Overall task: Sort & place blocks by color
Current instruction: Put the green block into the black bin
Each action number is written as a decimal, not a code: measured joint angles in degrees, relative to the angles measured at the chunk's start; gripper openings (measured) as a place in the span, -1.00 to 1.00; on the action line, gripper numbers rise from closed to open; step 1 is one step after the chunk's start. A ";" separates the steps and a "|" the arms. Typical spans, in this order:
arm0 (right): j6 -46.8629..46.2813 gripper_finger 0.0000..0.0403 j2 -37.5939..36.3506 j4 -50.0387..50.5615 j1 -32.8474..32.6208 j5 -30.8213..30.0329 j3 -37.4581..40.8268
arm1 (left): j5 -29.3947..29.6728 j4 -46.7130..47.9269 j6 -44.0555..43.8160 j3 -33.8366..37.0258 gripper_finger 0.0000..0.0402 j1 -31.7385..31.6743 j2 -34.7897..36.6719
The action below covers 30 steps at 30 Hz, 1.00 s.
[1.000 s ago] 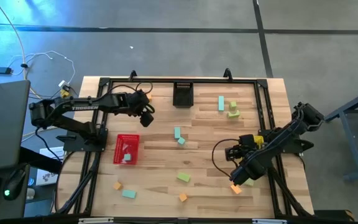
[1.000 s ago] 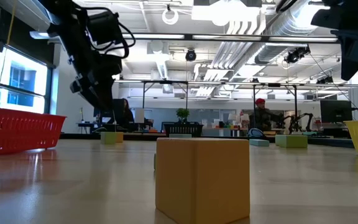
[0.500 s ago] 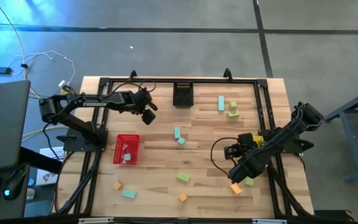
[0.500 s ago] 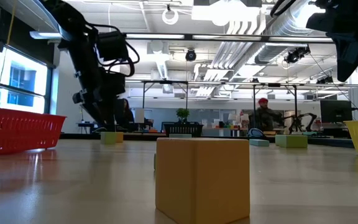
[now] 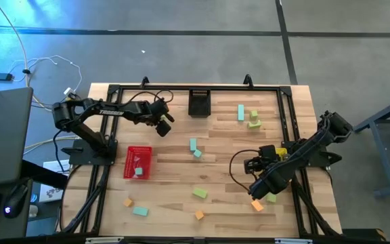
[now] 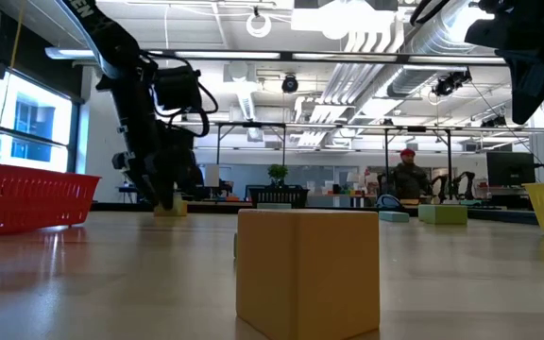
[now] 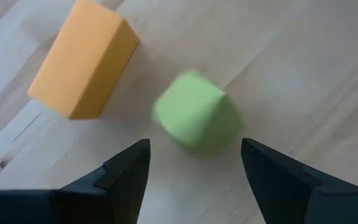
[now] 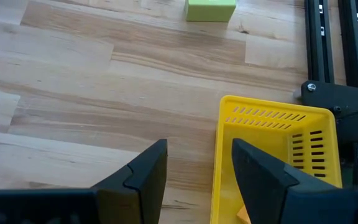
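In the left wrist view a lime green cube (image 7: 197,119) and an orange bar (image 7: 82,59) lie side by side on the wood. My left gripper (image 7: 194,165) hangs open just above them at the table's far left (image 5: 164,126). Its fingertips stand to either side of the green cube, short of it, touching nothing. In the low view it hangs just above the green cube (image 6: 170,209). My right gripper (image 8: 194,171) waits open and bare above the table's right side, beside the yellow bin (image 8: 272,155). Other blocks lie scattered on the table.
A red bin (image 5: 138,163) stands at the left and a black bin (image 5: 200,103) at the far edge. My right arm partly hides the yellow bin (image 5: 277,153). Loose blocks: mint (image 5: 193,144), green (image 5: 200,193), orange (image 5: 199,215). Black frame rails run along the table's sides.
My left gripper has come down toward the table over the green cube and the orange bar, tipping a little steeper. Its fingers have stayed apart. No block has moved.
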<state>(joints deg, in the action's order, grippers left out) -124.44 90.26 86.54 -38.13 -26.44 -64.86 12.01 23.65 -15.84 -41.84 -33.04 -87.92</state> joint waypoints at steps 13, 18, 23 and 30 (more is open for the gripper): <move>0.00 -0.17 0.00 -0.02 0.00 0.00 0.00 | -0.90 -4.83 0.02 -0.03 0.19 -0.33 -0.96; 0.02 -0.17 0.00 -0.02 0.00 0.00 0.00 | -0.91 -5.08 0.02 -0.03 0.19 -0.35 -0.96; 0.02 -0.17 0.00 -0.08 0.00 0.02 0.00 | -0.95 -4.21 1.46 -0.03 0.16 -0.37 -0.96; 0.02 -0.17 0.00 -0.46 0.00 0.02 0.00 | -0.83 -3.95 4.98 -0.03 -0.04 -0.37 -0.96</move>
<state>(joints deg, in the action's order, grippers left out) -124.42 90.26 86.09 -38.13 -26.41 -64.86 11.18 19.70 -10.85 -41.87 -33.41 -88.88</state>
